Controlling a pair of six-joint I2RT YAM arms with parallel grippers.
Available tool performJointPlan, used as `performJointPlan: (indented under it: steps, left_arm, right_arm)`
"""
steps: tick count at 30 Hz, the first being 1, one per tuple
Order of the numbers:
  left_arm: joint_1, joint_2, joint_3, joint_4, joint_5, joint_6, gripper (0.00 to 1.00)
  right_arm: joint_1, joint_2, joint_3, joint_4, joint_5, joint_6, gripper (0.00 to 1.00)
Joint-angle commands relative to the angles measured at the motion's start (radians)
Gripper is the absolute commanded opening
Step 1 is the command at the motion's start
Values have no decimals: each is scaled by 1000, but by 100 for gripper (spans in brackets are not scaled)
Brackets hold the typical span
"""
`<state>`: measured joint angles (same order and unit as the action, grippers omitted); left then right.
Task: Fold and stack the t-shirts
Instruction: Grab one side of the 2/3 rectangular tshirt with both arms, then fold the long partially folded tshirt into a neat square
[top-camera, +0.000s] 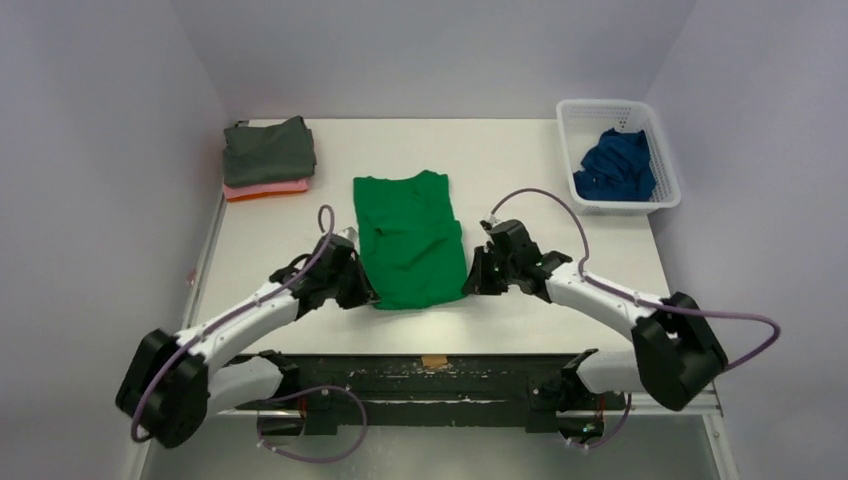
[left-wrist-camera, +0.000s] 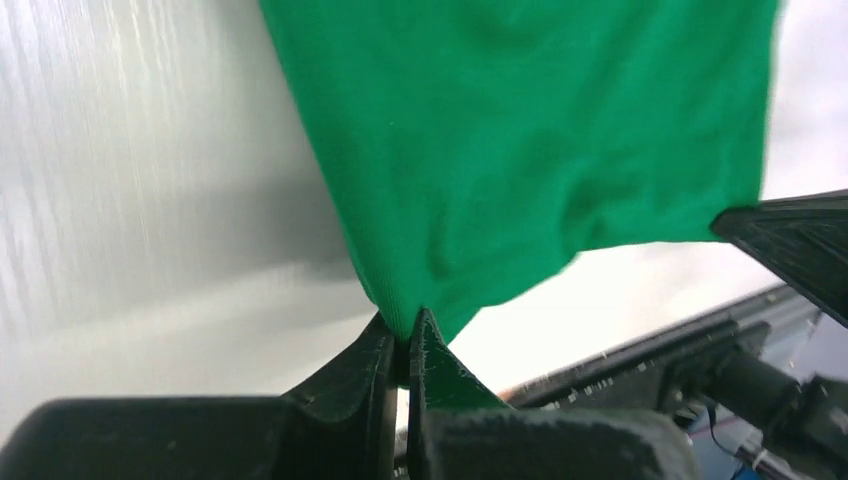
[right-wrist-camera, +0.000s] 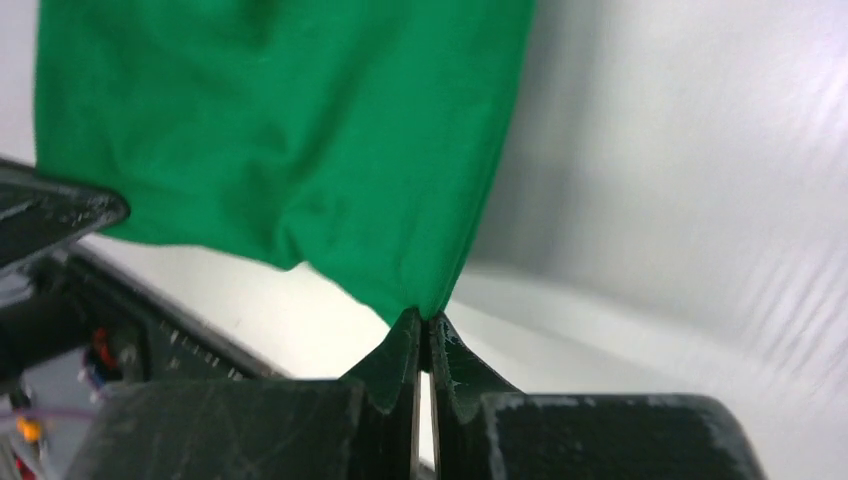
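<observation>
Both arms pinch the near corners of the green t-shirt (top-camera: 408, 240), mid-table.
Left gripper (left-wrist-camera: 410, 338), right gripper (right-wrist-camera: 422, 322): jaws shut to a sliver, a hem corner nipped at the tips, cloth spreading ahead of them. Only the top view shows the folded stack (top-camera: 268, 160), grey over pink and orange, beyond the left jaws, and the blue tee (top-camera: 615, 165) in the basket (top-camera: 662, 150) beyond the right.
</observation>
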<state>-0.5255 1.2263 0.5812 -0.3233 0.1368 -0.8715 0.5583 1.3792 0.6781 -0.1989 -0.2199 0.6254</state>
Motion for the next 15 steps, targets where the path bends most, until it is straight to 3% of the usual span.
performJointPlan:
  steps: [1,5,8,15]
  left_arm:
    - [-64,-312,-33,-170,-37,-37,0]
    - [-90,-577,-44,-291,-52,-63,0]
    - [-89,-664,-13,-356,-75,-56,0]
    - [-71,-517,142,-424,-212,-18,0]
  right_arm:
    - [97,-207,-4,-171,8,32,0]
    - [102,-380,5,-225,7,45,0]
    - [102,-434,47,-226,6,35,0]
    - [101,-378,161,-194,96,57,0]
